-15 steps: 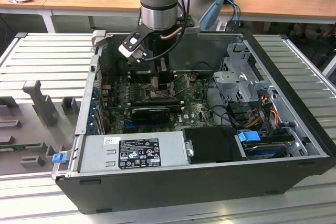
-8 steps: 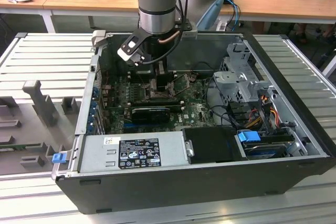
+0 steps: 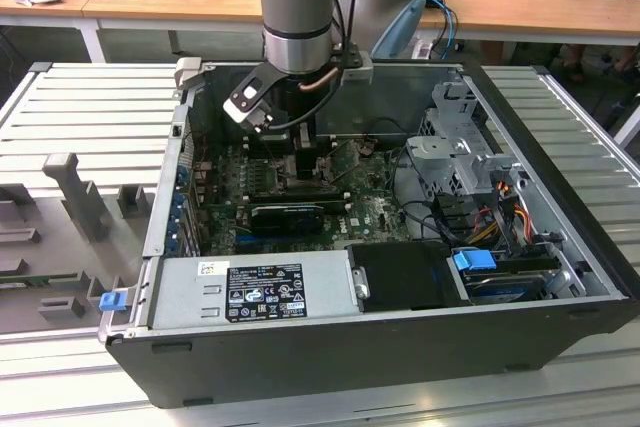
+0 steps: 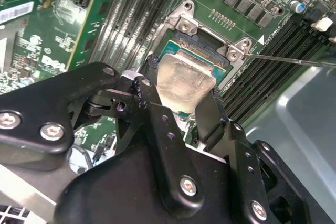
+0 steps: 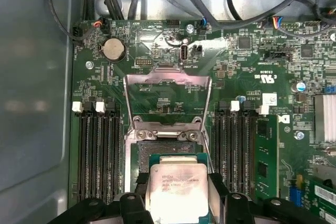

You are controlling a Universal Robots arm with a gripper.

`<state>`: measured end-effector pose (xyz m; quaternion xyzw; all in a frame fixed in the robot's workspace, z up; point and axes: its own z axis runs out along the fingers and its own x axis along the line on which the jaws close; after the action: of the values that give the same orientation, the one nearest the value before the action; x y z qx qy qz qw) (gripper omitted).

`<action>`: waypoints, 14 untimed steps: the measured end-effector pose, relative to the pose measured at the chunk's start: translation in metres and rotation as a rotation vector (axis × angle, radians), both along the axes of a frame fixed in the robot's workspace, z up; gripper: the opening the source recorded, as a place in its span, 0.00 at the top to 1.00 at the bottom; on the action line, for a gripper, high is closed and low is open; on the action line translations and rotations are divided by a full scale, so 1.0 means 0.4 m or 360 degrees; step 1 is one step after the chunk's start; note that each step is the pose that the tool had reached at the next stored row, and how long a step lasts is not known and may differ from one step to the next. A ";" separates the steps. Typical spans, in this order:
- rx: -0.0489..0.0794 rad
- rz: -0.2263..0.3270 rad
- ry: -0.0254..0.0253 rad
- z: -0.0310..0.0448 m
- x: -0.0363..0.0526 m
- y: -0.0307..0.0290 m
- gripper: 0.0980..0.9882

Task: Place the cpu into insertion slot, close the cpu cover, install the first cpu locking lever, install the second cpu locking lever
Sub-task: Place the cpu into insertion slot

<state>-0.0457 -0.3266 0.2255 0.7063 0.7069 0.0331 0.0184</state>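
My gripper (image 4: 181, 92) is shut on the cpu (image 4: 185, 77), a small square chip with a pale metallic face. One black finger (image 4: 150, 69) presses one edge and another presses the opposite edge. The chip sits level over the insertion slot (image 4: 207, 51), whose silver rim shows beyond it. In the first wrist view the cpu (image 5: 176, 187) covers the near part of the insertion slot (image 5: 157, 148). The cpu cover (image 5: 168, 80) stands swung open past the socket, green board showing through its window. A thin locking lever (image 4: 294, 60) sticks out free beside the socket. In the exterior view the gripper (image 3: 300, 152) reaches down inside the computer case.
Long black memory slots (image 5: 97, 150) flank the socket on both sides. A black expansion card (image 3: 290, 215) lies across the board near the gripper. Cables (image 3: 440, 212) and a drive cage (image 3: 465, 147) fill the case on the exterior view's right. The power supply (image 3: 250, 292) sits along the front.
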 end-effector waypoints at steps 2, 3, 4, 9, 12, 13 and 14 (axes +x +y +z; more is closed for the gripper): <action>0.0000 0.0000 -0.00001 -0.006 0.000 0.005 0.52; 0.0000 -0.0004 -0.00001 -0.008 0.000 0.007 0.52; 0.0000 -0.0014 -0.00001 -0.009 -0.002 0.007 0.52; 0.0000 -0.0027 -0.00001 -0.025 -0.002 0.008 0.52; 0.0000 -0.0028 -0.00001 -0.034 0.000 0.013 0.52; 0.0000 -0.0028 0.00000 -0.035 0.001 0.014 0.52; 0.0000 -0.0028 -0.00001 -0.037 0.001 0.015 0.52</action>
<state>-0.0451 -0.3206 0.2107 0.7125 0.7007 0.0330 0.0187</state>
